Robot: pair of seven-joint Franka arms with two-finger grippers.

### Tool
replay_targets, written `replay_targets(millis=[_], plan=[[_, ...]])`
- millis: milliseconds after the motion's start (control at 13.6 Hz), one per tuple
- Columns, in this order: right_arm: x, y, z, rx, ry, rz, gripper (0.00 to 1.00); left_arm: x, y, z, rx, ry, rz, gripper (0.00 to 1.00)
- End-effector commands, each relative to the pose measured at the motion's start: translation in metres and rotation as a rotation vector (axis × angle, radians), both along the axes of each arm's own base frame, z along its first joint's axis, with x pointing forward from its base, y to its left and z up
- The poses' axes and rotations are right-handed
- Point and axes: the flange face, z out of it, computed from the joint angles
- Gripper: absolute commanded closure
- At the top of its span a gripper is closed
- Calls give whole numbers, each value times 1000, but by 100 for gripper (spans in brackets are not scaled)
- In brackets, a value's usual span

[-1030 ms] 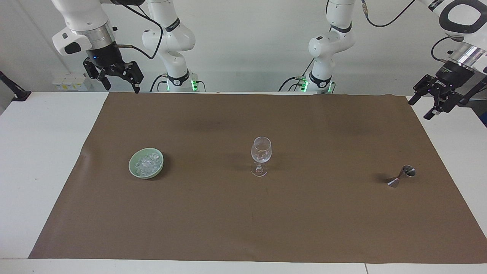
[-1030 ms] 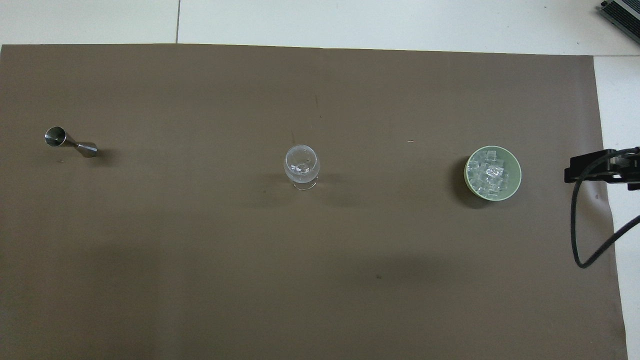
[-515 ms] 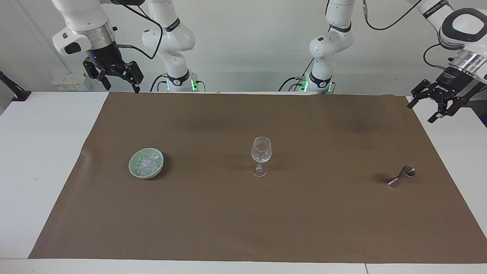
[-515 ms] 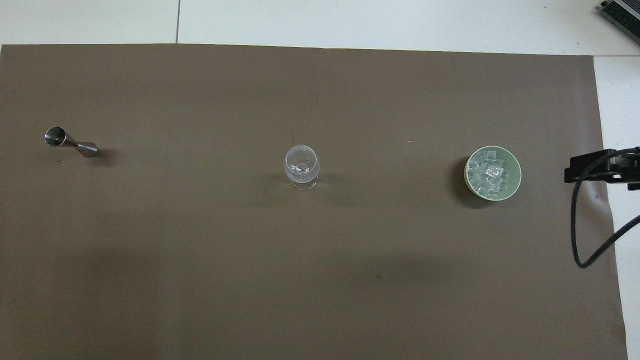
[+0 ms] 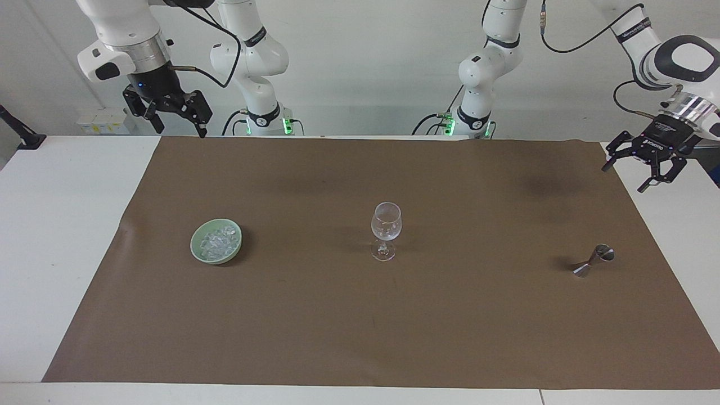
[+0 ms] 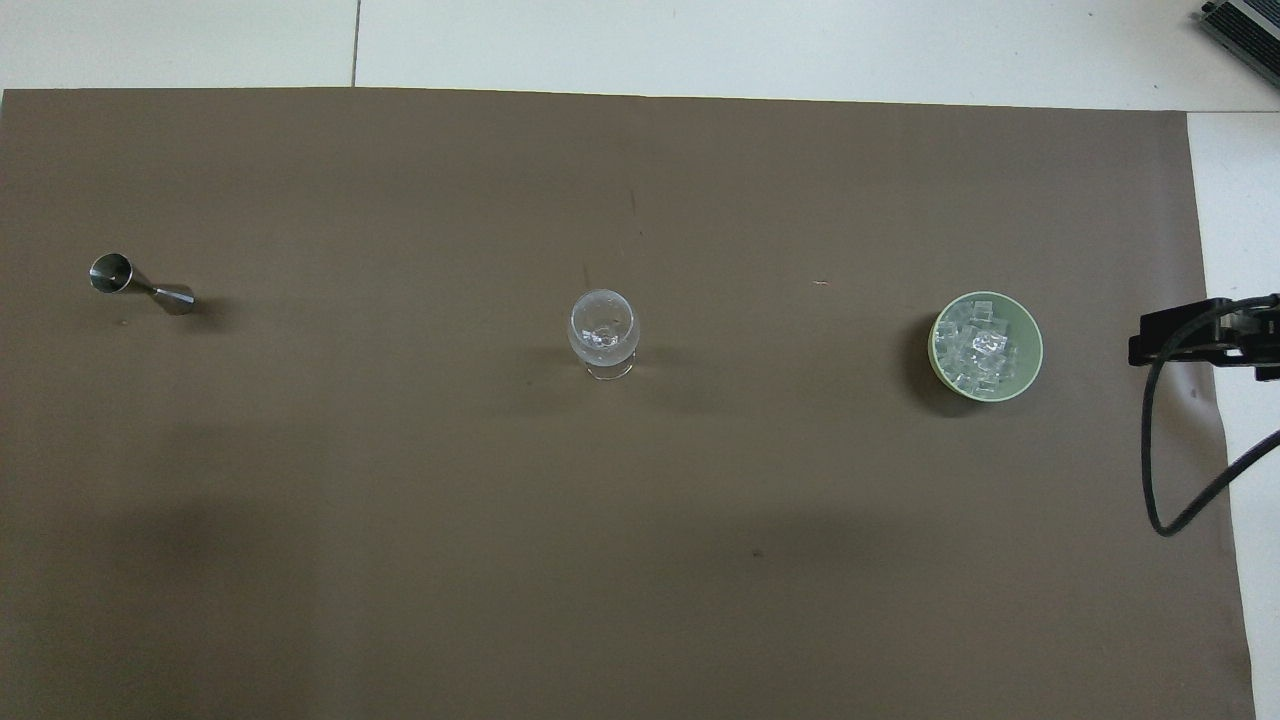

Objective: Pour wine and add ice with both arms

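Facing view: the left end effector (image 5: 638, 170) is hanging open and empty over the surface's edge at its own end, presumably lining up for the steel jigger (image 5: 594, 260) standing upright there. The right end effector (image 5: 179, 117) is waiting open over its side edge. Overhead view: the ice (image 6: 976, 349) is sitting heaped, glassy and glinting, in the green bowl (image 6: 1030, 335) toward the right arm's end, and the wine glass (image 6: 603, 330) is standing mid-surface between, within either arm's reach.
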Motion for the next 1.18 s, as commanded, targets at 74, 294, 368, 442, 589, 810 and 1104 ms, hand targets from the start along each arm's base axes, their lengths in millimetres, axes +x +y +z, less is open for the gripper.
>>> replay_targets(millis=[74,294,368,442,589,810,1104], plan=[[-5,1,1,3,7,8,0,-3,16,-26,-93,-5,142,0],[-5,1,1,3,7,8,0,1,18,-32,-122,-16,166,0],[-5,1,1,3,7,8,0,1,18,-34,-130,-17,169,0],[-5,1,1,3,7,8,0,2,18,-38,-152,-20,182,0],[-5,1,1,3,7,8,0,3,19,-49,-180,-14,197,0],[-5,1,1,3,7,8,0,1,27,-71,-255,-12,256,0],[-5,1,1,3,7,8,0,0,46,-108,-340,12,327,0]])
